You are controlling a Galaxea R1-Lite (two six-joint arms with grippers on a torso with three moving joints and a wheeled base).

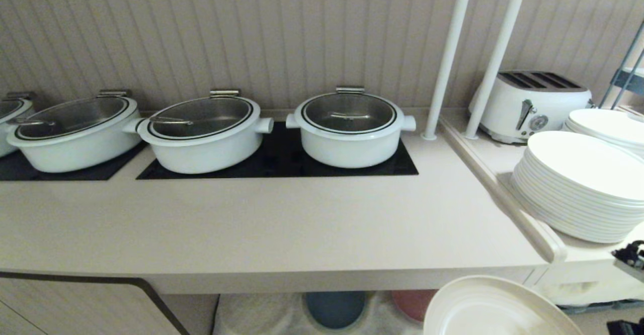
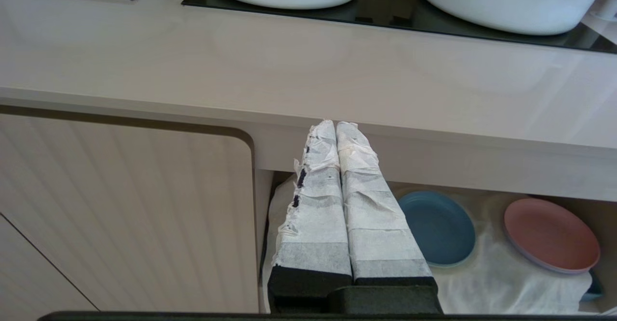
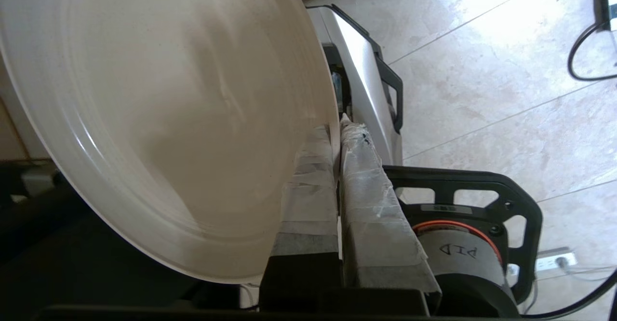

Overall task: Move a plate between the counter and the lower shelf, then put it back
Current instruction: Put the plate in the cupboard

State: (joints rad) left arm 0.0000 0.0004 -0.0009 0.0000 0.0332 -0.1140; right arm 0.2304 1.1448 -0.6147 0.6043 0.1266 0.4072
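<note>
R hand (image 3: 337, 133) pinches the plate (image 3: 159, 118) by its rim, taped fingers (image 3: 371, 191) pressed on either side of the edge. In the head view the plate (image 1: 495, 307) sits low at the right, in front of the desk (image 1: 282, 224) edge and below its top, carried in air, not resting on anything. L hand (image 2: 336, 128) is pressed together w/ nothing in it, parked in front of the desk edge above the lower shelf (image 2: 482, 277), where a blue plate (image 2: 436, 227) and a pink plate (image 2: 549, 234) lie on the white cloth.

Step in hand, prob.: lower the plate toward the shelf under the desk top. To do it well: clear the thick front edge before moving fwd, keep the plate near level so it can't slip from the rim grip, aim for free cloth on the lower shelf, away from the blue and pink plates, set flat before letting go.
</note>
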